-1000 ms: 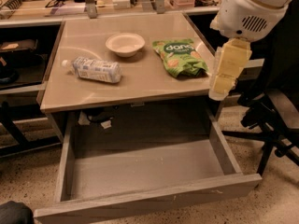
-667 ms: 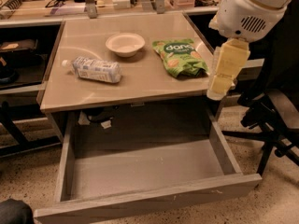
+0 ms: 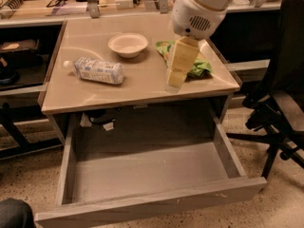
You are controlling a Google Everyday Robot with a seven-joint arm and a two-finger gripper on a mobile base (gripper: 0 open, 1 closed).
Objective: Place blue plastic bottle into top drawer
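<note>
The blue plastic bottle (image 3: pixel 97 71) lies on its side on the left part of the tan tabletop (image 3: pixel 142 87), with its white cap pointing left. The top drawer (image 3: pixel 147 172) under the table is pulled wide open and a few small dark and white things lie at its back left. Its flat front panel (image 3: pixel 152 204) is nearest the camera. My gripper (image 3: pixel 175 82) hangs from the white arm over the right half of the tabletop, pointing down in front of the green snack bag (image 3: pixel 199 66). It is well to the right of the bottle and holds nothing.
A white bowl (image 3: pixel 128 44) stands on the tabletop behind the bottle. The green bag is partly hidden by my gripper. A black office chair (image 3: pixel 280 103) stands right of the drawer. Cluttered desks run along the back and left.
My gripper has moved left, from beyond the table's right edge to over the tabletop in front of the green bag. The bottle, bowl and drawer have not moved.
</note>
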